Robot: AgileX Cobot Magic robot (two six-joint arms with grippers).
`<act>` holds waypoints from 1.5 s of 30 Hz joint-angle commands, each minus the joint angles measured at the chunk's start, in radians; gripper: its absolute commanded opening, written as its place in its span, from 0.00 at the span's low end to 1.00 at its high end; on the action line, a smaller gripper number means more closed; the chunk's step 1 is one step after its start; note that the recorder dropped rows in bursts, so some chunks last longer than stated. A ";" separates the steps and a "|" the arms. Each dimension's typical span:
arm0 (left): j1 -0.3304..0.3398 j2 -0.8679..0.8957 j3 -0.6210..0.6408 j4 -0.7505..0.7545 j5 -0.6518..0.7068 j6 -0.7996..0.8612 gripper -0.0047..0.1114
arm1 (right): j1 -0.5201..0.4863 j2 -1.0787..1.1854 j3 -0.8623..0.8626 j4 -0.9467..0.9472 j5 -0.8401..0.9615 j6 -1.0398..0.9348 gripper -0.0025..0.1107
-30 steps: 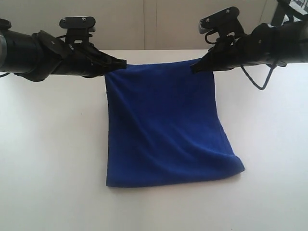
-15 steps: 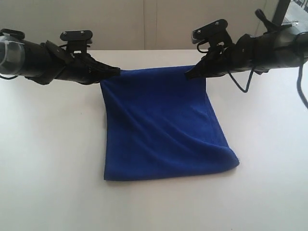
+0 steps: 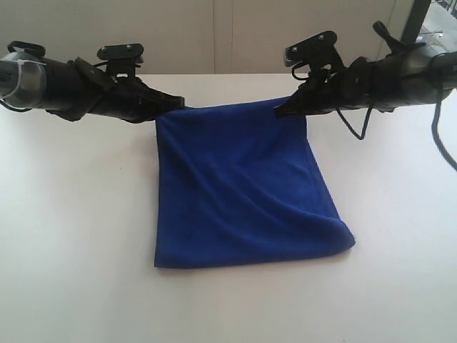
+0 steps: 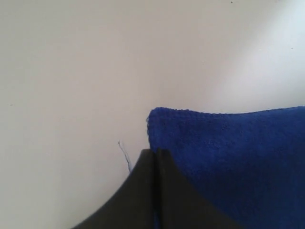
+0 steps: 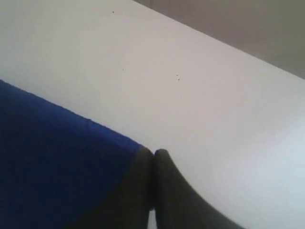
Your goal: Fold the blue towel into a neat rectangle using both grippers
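The blue towel [image 3: 243, 193] hangs between both grippers and slopes down to the white table, where its near edge rests with a rounded bulge at the right. My left gripper [image 3: 178, 103] is shut on the towel's far left corner. My right gripper [image 3: 280, 111] is shut on the far right corner. In the left wrist view the black fingers [image 4: 167, 191] are pressed together beside the towel [image 4: 233, 157], with a sliver of blue between them. In the right wrist view the closed fingers [image 5: 171, 191] meet at the towel [image 5: 52, 162] edge.
The white table [image 3: 71, 250] spreads bare on both sides of the towel and in front of it. Its far edge [image 3: 228, 74] runs just behind the grippers, with a pale wall beyond. A black cable [image 3: 357, 125] loops under the right arm.
Both grippers have dropped slightly with the towel corners still held, and the right one has shifted left. The towel's near edge has slid a little away from the front of the table.
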 commanded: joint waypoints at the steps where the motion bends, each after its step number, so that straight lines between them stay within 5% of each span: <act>1: 0.004 -0.002 -0.011 -0.007 0.026 -0.009 0.04 | -0.016 -0.038 -0.011 -0.004 0.007 -0.006 0.02; 20: 0.004 0.038 -0.011 -0.011 0.009 -0.009 0.05 | -0.044 0.022 -0.033 -0.004 -0.007 -0.006 0.02; 25: 0.004 0.043 -0.011 -0.011 0.005 -0.009 0.26 | -0.044 0.022 -0.033 -0.004 -0.015 -0.006 0.09; 30: 0.004 0.045 -0.011 -0.011 0.002 -0.009 0.46 | -0.044 0.022 -0.033 -0.004 -0.020 -0.006 0.30; 36: 0.004 0.043 -0.011 -0.011 0.002 -0.009 0.49 | -0.044 0.018 -0.033 -0.004 -0.026 -0.006 0.46; 45: 0.008 -0.057 -0.011 -0.005 0.130 0.083 0.49 | -0.044 -0.089 -0.033 -0.002 0.266 0.015 0.41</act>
